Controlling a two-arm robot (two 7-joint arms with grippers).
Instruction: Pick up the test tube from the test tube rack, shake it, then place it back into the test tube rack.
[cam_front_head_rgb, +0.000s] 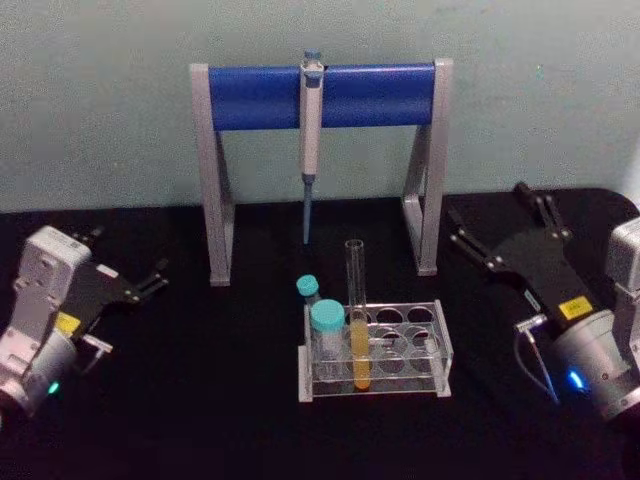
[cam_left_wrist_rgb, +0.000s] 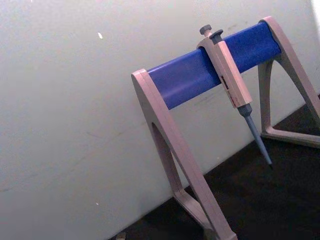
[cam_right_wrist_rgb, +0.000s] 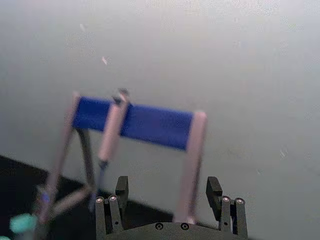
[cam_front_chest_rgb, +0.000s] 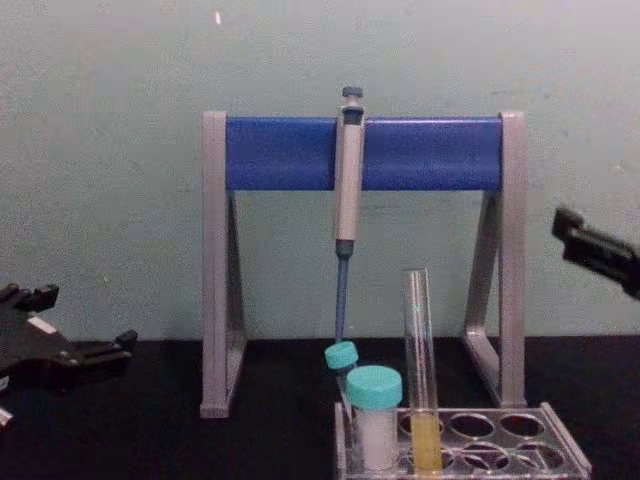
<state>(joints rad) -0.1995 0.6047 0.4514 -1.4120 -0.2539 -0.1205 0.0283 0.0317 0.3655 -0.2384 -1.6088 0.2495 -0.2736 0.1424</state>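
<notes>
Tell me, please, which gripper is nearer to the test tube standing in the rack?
Right, narrowly. The right gripper hangs open beyond the test tube rack's right end, above the test tube. The left gripper sits open farther off, at the table's left side.

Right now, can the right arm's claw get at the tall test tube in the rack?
Probably yes. The right claw is open, off to the rack's right, and the test tube rises well above the test tube rack. The teal-capped tubes stand on its far side, leaving the right approach free.

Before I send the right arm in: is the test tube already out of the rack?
No, in the head view the test tube stands upright in a hole of the test tube rack, with neither gripper touching it.
</notes>
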